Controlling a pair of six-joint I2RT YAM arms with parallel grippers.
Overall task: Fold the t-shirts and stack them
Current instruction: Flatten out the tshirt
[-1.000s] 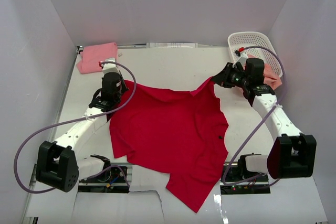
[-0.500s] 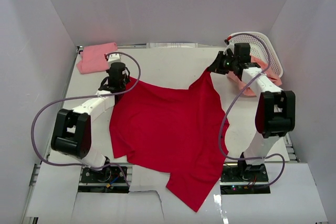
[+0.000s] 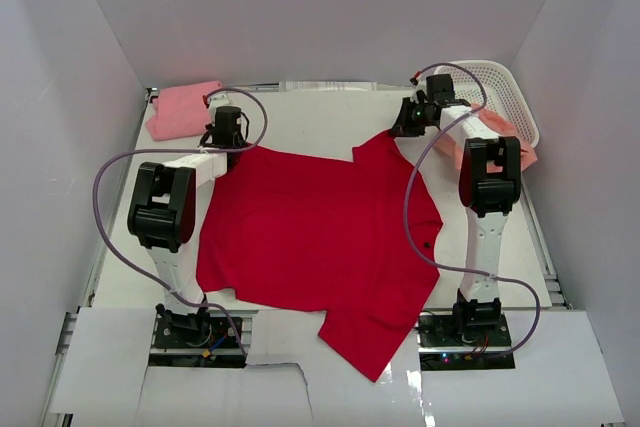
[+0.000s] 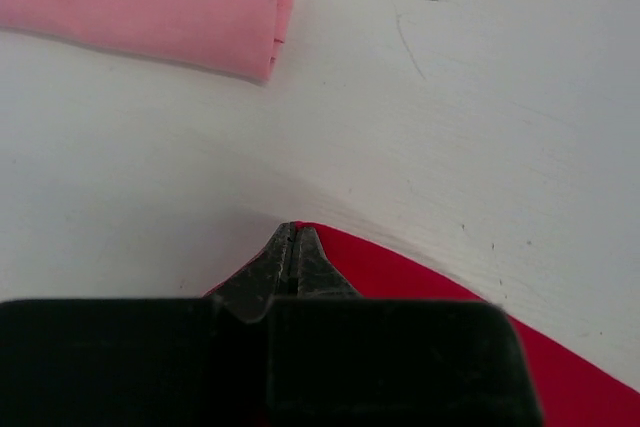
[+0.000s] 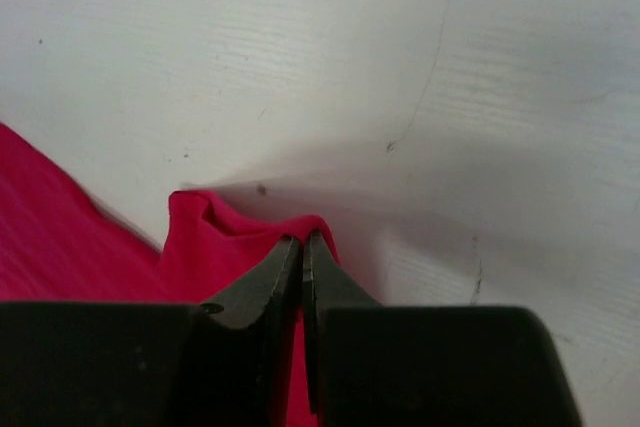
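Note:
A bright red t-shirt (image 3: 315, 242) lies spread across the middle of the table, its near end hanging past the front edge. My left gripper (image 3: 229, 140) is shut on the red shirt's far-left corner (image 4: 400, 272). My right gripper (image 3: 402, 127) is shut on its far-right corner (image 5: 225, 237), which bunches up around the fingertips. A folded light pink t-shirt (image 3: 183, 110) rests at the back left and also shows at the top of the left wrist view as pink cloth (image 4: 150, 2). A salmon-peach t-shirt (image 3: 515, 142) hangs out of the basket.
A white lattice basket (image 3: 492, 87) stands at the back right, close to the right arm. White walls close in the table at the back and on both sides. Bare white tabletop (image 5: 400, 67) lies beyond both grippers.
Both arms have stretched toward the back of the table, pulling the red shirt's far corners away from me. The shirt has slid back and now lies flatter and wider.

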